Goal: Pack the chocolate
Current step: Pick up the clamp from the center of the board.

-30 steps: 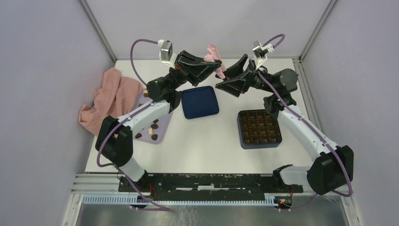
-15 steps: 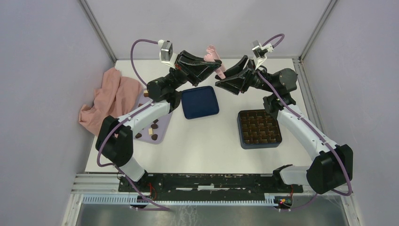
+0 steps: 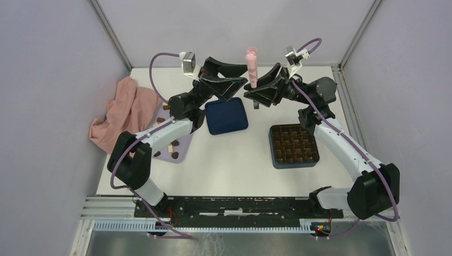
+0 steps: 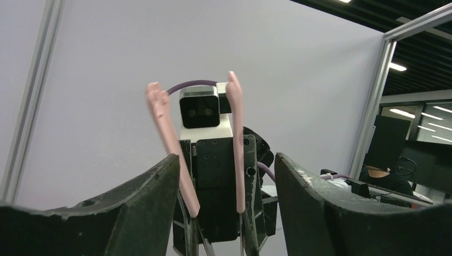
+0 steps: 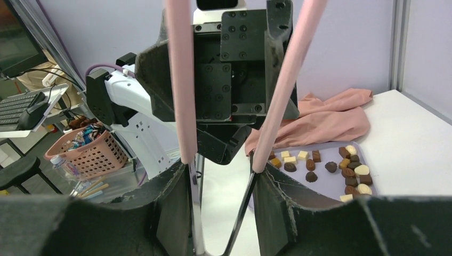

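The chocolate [image 3: 173,145] lies loose on a lilac tray [image 3: 181,156] at the left; in the right wrist view the chocolate [image 5: 349,172] shows as brown and cream pieces. High over the table's far side, pink-tipped tongs [image 3: 251,66] stand upright. My right gripper [image 3: 255,88] is shut on the tongs [image 5: 181,80], their metal arms pressed between its jaws [image 5: 219,169]. Facing it, my left gripper [image 3: 241,74] is open with nothing in it. From the left wrist, the tongs [image 4: 235,138] rise beyond the spread jaws of my left gripper [image 4: 226,160].
A dark blue box with brown grid compartments [image 3: 293,144] sits at the right. A flat blue lid [image 3: 226,116] lies in the middle, under the raised grippers. A pink cloth [image 3: 125,112] is bunched at the left edge, behind the tray.
The left gripper opened and let go of the tongs. The right gripper closed on them, and they swung from tilted to upright.
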{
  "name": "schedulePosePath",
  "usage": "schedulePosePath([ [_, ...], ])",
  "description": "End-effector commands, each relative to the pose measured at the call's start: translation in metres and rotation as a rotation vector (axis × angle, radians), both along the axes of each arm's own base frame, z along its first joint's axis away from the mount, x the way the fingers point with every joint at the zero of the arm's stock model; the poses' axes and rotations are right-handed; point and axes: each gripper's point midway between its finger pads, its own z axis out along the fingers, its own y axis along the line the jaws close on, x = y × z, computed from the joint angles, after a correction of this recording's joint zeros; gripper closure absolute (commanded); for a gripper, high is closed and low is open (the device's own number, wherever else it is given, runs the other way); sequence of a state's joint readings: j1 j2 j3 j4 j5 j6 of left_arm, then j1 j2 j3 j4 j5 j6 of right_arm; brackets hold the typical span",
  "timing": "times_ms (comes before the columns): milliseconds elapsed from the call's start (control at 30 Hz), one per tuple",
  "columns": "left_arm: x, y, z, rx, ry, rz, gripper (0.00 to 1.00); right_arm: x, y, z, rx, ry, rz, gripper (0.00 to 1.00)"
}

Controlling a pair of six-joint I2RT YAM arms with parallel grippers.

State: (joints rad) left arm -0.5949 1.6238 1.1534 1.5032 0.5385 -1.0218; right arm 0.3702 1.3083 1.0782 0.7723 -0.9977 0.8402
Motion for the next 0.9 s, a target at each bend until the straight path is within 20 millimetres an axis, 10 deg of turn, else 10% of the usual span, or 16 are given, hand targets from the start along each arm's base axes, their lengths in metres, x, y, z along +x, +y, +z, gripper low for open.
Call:
schedulePosePath([
  [0,-0.008,0.030,0.020,-0.101,-0.058,0.102,0.26,-0.006,-0.002,0.025,0.027,-0.079,0.003,0.53],
  [367,-0.005,0.041,0.016,-0.074,-0.036,0.152,0.23,0.003,-0.002,0.014,0.003,-0.052,-0.020,0.55],
  [867,-0.002,0.003,0.015,0.076,-0.046,0.061,0.38,0.004,0.000,0.005,-0.019,-0.043,-0.015,0.56],
])
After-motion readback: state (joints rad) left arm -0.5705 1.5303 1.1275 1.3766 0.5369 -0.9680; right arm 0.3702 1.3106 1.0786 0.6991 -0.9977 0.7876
